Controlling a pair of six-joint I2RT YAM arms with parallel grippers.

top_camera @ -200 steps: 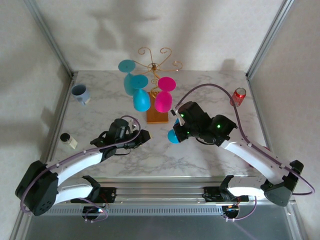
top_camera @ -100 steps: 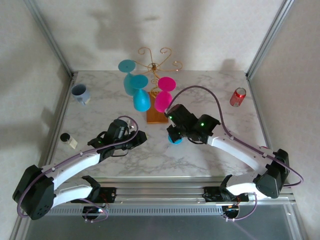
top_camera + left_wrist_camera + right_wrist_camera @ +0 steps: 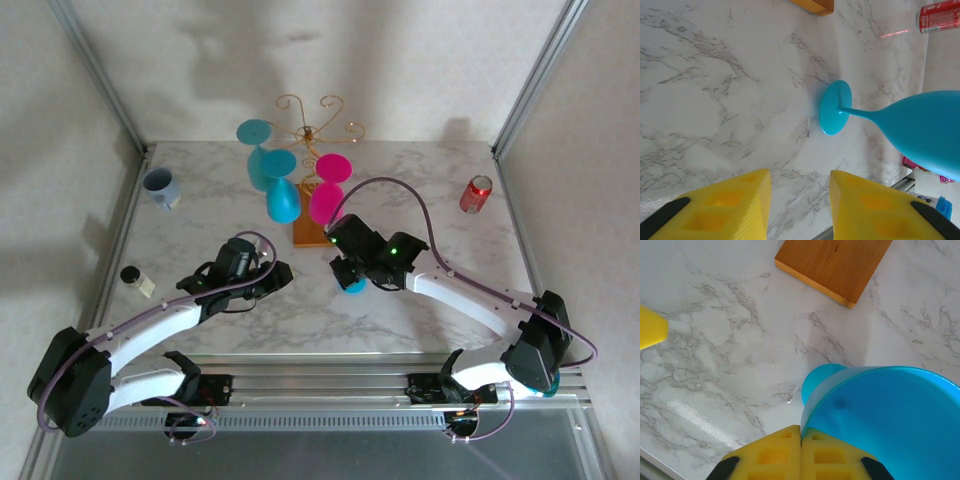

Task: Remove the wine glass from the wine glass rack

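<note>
Wine glass of turquoise-blue plastic (image 3: 351,284) is off the rack. It stands upright with its round foot down on the white marbled surface (image 3: 430,210), just in front of the wine glass rack (image 3: 314,235), a thin gold wire stand on a rectangular orange-brown wooden base. The right tool (image 3: 801,432) is closed on the rim of the bowl, its yellow fingers (image 3: 835,457) pressed together over the thin wall. Also in front of the rack, to the left of the glass, the left tool (image 3: 800,200) hovers over bare marble with its fingers spread and nothing between them. Farther left sits a small dark-capped bottle (image 3: 135,279). On the rack, two more turquoise glasses (image 3: 283,200) and a bright pink glass (image 3: 325,203) hang upside down from the scroll arms. Well right of the rack is a red drinks can (image 3: 476,194), and well left of it a grey-blue mug (image 3: 161,187).
</note>
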